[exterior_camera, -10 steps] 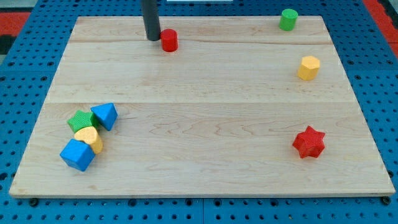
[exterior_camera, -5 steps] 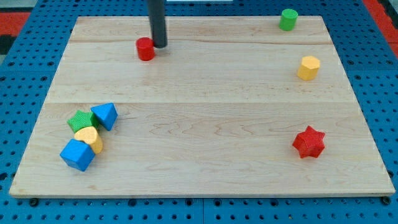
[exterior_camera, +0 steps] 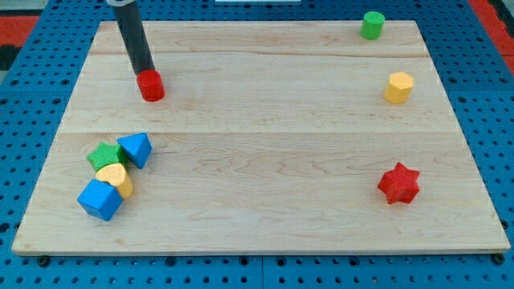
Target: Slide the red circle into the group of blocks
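No claw here, just a rod, so nothing to open or pinch. My tip (exterior_camera: 147, 71) touching the top side of the red circle (exterior_camera: 150, 85). Well below my tip: green block (exterior_camera: 103, 155), blue triangle (exterior_camera: 136, 149), yellow block (exterior_camera: 116, 177), blue cube (exterior_camera: 99, 200).

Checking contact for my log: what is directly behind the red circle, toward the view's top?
My tip stands right behind the red circle, apparently touching its upper edge. The rod's very end is partly hidden by the block, so actual contact cannot be confirmed. Otherwise only the wooden board shows there.
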